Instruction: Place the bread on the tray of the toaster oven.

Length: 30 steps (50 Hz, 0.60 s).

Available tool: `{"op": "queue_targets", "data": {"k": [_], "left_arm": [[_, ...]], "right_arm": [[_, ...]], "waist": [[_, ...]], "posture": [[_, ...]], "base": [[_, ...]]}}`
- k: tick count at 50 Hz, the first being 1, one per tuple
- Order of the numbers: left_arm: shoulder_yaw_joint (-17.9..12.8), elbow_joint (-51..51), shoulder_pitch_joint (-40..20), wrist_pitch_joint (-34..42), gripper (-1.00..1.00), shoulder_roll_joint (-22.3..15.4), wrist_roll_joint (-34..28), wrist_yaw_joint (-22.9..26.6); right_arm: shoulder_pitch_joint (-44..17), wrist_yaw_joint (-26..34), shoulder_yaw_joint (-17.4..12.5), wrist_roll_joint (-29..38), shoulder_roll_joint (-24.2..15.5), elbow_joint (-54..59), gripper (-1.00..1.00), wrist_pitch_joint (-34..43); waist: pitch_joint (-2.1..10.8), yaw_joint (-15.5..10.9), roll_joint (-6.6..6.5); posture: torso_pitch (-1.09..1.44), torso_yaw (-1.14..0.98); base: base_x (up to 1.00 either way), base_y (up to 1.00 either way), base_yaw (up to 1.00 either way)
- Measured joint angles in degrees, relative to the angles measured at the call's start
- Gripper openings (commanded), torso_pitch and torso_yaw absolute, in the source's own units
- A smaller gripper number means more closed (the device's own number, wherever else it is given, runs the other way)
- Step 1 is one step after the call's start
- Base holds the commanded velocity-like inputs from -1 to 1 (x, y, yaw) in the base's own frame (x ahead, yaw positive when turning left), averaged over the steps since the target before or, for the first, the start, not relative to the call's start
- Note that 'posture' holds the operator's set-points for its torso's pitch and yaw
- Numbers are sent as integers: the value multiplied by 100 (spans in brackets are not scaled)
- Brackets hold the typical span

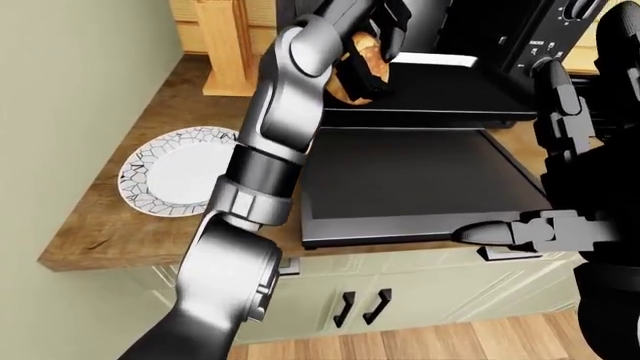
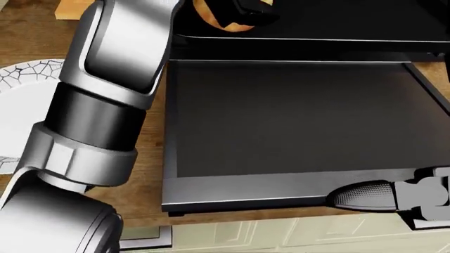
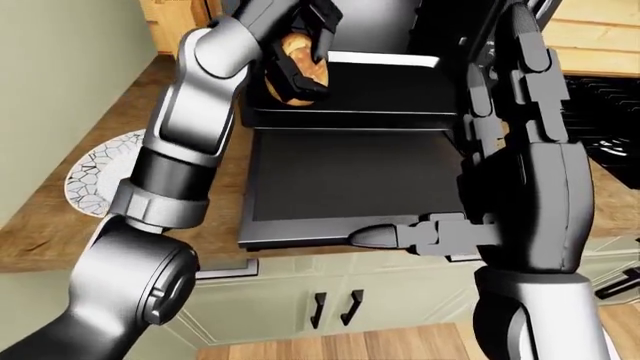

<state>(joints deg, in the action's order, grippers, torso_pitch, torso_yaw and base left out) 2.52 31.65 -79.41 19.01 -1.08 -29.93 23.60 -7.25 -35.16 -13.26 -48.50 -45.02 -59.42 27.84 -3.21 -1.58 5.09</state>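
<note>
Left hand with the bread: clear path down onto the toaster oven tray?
Probably yes. The left hand holds the golden-brown bread roll above the bare dark metal tray; the right hand hovers in front of the open door's edge, out of the way.

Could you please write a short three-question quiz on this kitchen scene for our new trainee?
1. True or false: the left hand is closed around the bread.
2. Where is the plate in the left-eye view? A) left of the open oven door B) on the door C) inside the toaster oven
3. Fill in: the fingers of the right hand hover in front of the door's ____ edge in the head view.

Key: 1 true; 2 A; 3 bottom.
</note>
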Motion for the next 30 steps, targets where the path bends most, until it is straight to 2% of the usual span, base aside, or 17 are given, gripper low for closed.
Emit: {"op": "queue_targets", "data": {"k": [3, 4, 5, 6, 7, 21, 25, 30], "left_arm": [[-9, 67, -4, -70, -100, -11, 8, -63], [-12, 53, 6, -70, -81, -14, 3, -73], [-16, 10, 25, -53, -51, -11, -2, -76], [-17, -43, 44, -28, 16, -5, -7, -71], [-17, -79, 51, -10, 100, 2, -6, -64], [-49, 62, -70, -106, 100, -45, 64, -156], [-26, -415, -37, 173, 100, -52, 35, -30], [-45, -1494, 57, 779, 100, -89, -19, 221]], "right_arm": [[62, 12, 11, 26, -2, -1, 100, -57], [73, 16, 13, 30, -1, 1, 100, -65], [78, 18, 25, 42, 5, 4, 100, -74], [78, 20, 41, 59, 16, 7, 100, -78], [71, 24, 56, 77, 36, 10, 100, -72], [16, 160, 54, 221, 226, 11, 100, 62], [-32, 151, 21, 164, 188, 9, 100, 101], [-91, 151, 12, 150, 235, 5, 100, 154]], "waist": [[2, 8, -7], [3, 10, -10], [4, 12, -12], [3, 13, -14], [3, 14, -15], [25, 24, -35], [12, 29, -40], [-2, 48, -59]], "posture": [[0, 0], [0, 0], [0, 0], [0, 0], [0, 0], [0, 0], [0, 0], [0, 0]], "base": [[0, 0, 0], [0, 0, 0], [0, 0, 0], [0, 0, 0], [0, 0, 0], [0, 0, 0], [0, 0, 0], [0, 0, 0]]}}
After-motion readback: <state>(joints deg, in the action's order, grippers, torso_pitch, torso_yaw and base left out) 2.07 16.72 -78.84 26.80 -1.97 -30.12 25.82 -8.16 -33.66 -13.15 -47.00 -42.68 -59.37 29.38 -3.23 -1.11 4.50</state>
